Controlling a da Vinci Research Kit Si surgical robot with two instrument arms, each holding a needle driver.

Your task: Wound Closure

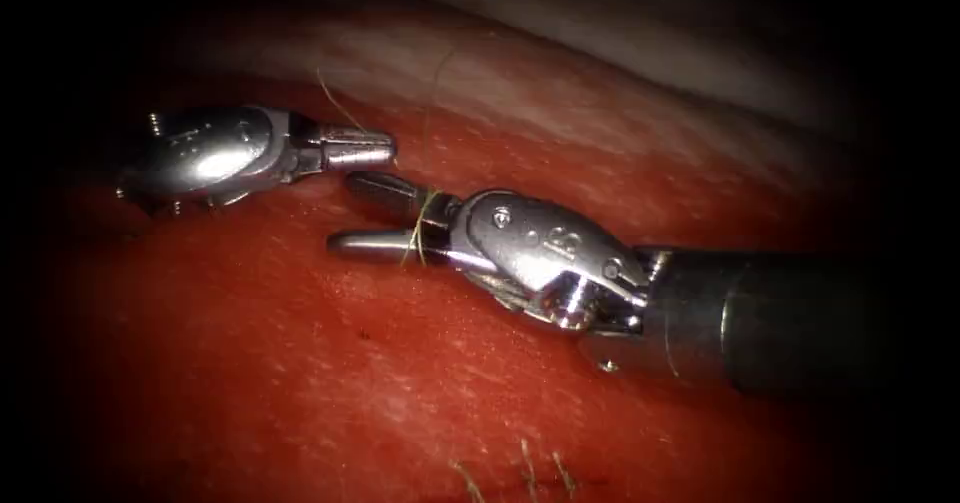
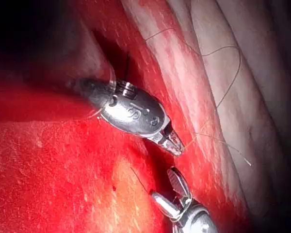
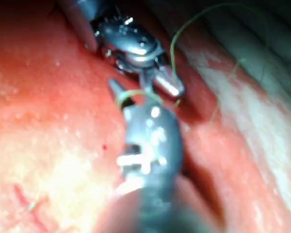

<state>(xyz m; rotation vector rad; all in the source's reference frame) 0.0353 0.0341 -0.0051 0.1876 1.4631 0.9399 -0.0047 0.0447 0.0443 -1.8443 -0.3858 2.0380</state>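
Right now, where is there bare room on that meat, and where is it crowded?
Bare tissue lies below both tools, down to the thread ends. It is crowded where the shut left tool holds thread beside the open right tool, whose jaws have thread looped round them. I see no needle.

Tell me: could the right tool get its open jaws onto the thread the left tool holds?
Probably yes. The right tool sits open just below the left tool, which is shut on the thread; thread already loops around its own jaws.
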